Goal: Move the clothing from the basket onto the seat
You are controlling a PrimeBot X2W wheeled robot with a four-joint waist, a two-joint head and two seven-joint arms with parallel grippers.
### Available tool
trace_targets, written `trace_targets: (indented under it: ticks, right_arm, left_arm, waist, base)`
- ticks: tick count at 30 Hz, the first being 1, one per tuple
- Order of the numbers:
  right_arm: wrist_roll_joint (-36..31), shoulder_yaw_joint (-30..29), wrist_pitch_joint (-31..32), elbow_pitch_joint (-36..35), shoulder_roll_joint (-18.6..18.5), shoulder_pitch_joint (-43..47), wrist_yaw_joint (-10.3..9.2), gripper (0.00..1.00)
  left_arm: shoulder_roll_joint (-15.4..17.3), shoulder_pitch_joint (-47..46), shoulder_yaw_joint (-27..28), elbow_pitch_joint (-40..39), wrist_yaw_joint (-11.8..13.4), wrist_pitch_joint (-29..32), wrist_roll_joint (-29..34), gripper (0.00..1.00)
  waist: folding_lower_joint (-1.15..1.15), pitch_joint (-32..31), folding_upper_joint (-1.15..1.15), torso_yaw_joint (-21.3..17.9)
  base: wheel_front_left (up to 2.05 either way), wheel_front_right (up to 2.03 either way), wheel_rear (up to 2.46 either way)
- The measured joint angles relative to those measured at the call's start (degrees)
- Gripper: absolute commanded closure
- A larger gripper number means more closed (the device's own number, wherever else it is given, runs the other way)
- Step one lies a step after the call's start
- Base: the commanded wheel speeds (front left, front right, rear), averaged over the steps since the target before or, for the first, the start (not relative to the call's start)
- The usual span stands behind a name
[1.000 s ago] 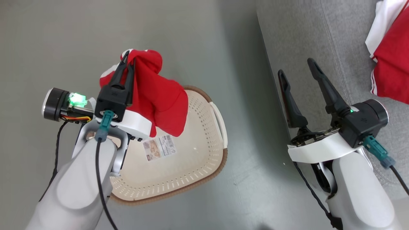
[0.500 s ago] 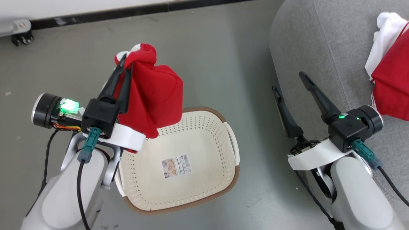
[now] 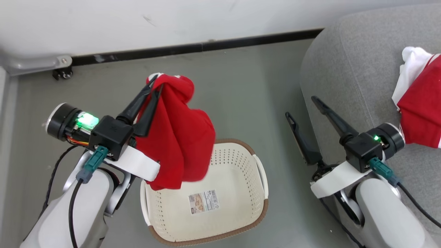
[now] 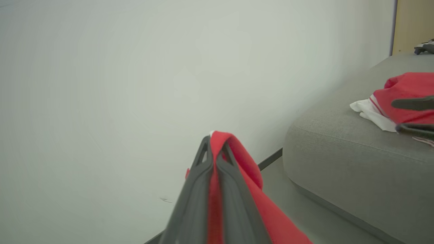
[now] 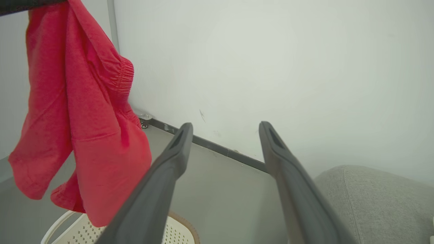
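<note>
We held the red garment (image 3: 179, 137) pinched in the left hand (image 3: 155, 89), centre-left, lifted above the empty basket (image 3: 241, 224), presumably to clear its rim; right hand (image 3: 300, 107) gaped empty beside the seat (image 3: 351, 69), frame right.

Basket (image 3: 237, 165) on floor (image 3: 248, 86), red clothing (image 3: 418, 117) on sofa (image 3: 351, 75)

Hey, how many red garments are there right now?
2. One garment hangs from the left gripper above the basket; a second garment lies on the sofa, cut off by the frame edge, so more may be hidden.
</note>
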Motion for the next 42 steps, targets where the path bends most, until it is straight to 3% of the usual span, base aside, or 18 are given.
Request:
trace_targets:
  ticks: [18, 42]
  right_arm:
    - [6.9, 9.83, 4.67, -0.29, -5.14, 4.24, 0.0, 0.0]
    - [15.21, 25.59, 8.35, -1.31, -10.87, 3.78, 0.0, 0.0]
  left_arm:
    - [1.24, 2.49, -2.81, -1.85, -8.86, 5.71, -6.65, 1.0]
    - [-2.31, 3.38, -7.54, -3.48, -10.85, 10.54, -11.98, 1.0]
  waist:
    - [0.0, -8.76, 0.0, 2.17]
    - [0.0, -14.52, 0.0, 1.95]
  base:
    - [0.0, 0.0, 0.0]
    - [0.0, 0.0, 0.0]
